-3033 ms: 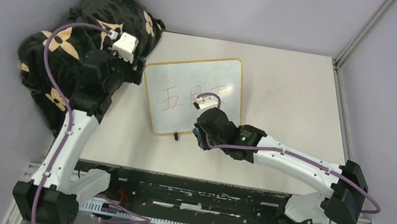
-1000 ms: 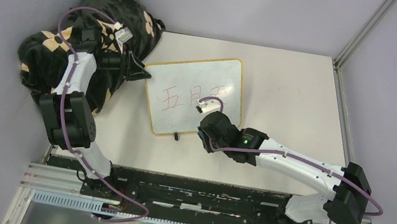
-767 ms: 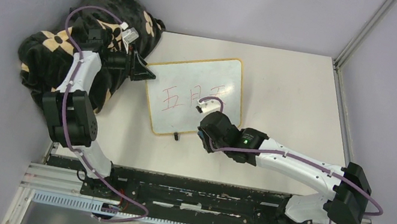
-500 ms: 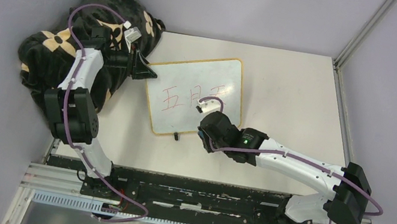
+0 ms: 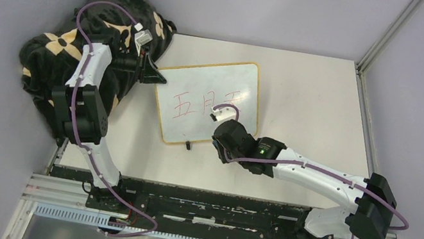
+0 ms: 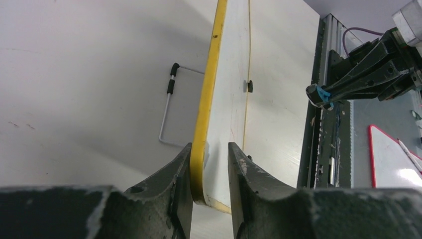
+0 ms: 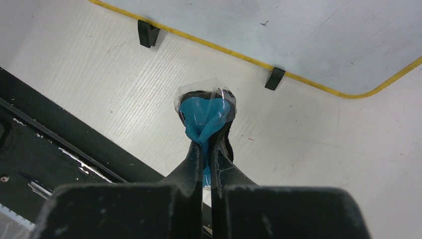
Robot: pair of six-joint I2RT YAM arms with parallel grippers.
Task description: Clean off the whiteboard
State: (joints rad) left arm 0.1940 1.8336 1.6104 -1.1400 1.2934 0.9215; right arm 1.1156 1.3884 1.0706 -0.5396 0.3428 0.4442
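Where the right arm reaches in from the near edge of the table, the right gripper has its jaws pressed together on a blue wad that bulges past the fingertips under a wrap of clear tape; the wad sits over bare tabletop just on the near side of the whiteboard, roughly between its two black feet; whether it touches the table I cannot tell. The whiteboard is at the middle of the table, turned at an angle, with a thin yellow frame and rounded corners; red characters run across its face, unwiped. At its far-left corner the left gripper straddles the frame, one finger at the yellow edge and the other over the white face; the jaws are narrowed around the corner, but whether they actually clamp it cannot be told. A bent wire stand shows on the back side of the board, just beside the frame. Beyond the left arm, a black-and-tan flower-patterned blanket is heaped at the far-left corner of the table, near the board's corner.
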